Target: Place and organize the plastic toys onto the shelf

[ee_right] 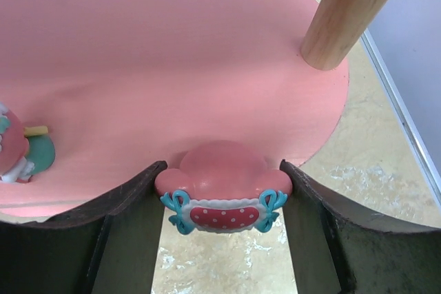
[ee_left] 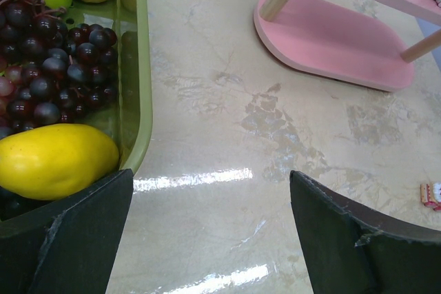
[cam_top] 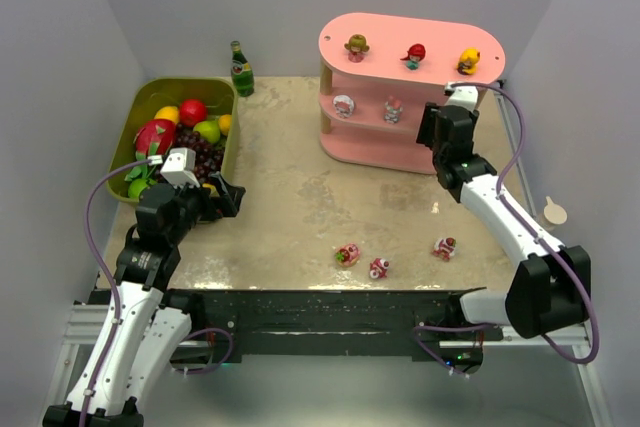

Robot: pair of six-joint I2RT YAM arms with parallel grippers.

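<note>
Toy (ee_right: 220, 213): pink, pinched in right claw (ee_right: 222, 170) at shelf (ee_right: 172, 53) edge
Left claw (ee_left: 210, 191): wide open, empty, above surface (ee_left: 207, 108)

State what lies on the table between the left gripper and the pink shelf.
Nothing: the left wrist view shows only bare table between the left gripper and the shelf.

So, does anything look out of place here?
Yes: three toys lie on the table, near its front edge, not on the shelf. The right pincer holds a pink toy at a board's edge.
</note>
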